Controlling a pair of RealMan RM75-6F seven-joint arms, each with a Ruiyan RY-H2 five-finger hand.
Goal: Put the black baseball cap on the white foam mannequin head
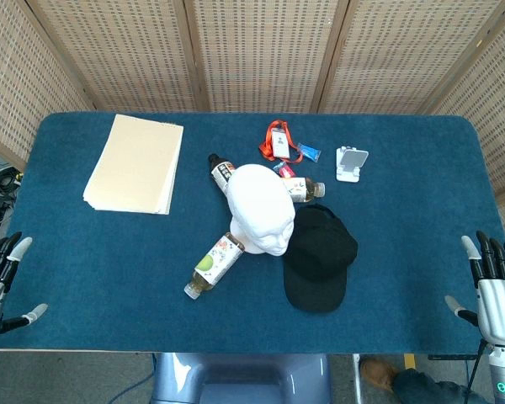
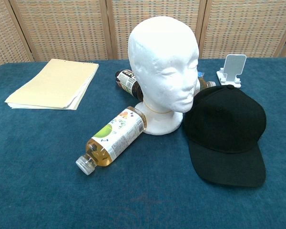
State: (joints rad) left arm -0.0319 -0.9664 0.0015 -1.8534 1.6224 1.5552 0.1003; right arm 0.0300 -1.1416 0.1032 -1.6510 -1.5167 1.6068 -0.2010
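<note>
The left robot hand [image 1: 0,273] hovers at the near left edge of the blue cloth-covered surface [image 1: 84,252] with fingers spread and nothing in them; the right robot hand [image 1: 492,282] hovers likewise at the near right edge, fingers apart and empty. The black fabric baseball cap [image 2: 227,131] lies flat, brim toward the camera, just beside the upright white foam mannequin head [image 2: 164,67], against whose base a clear plastic bottle of yellow drink [image 2: 112,138] lies on its side.
</note>
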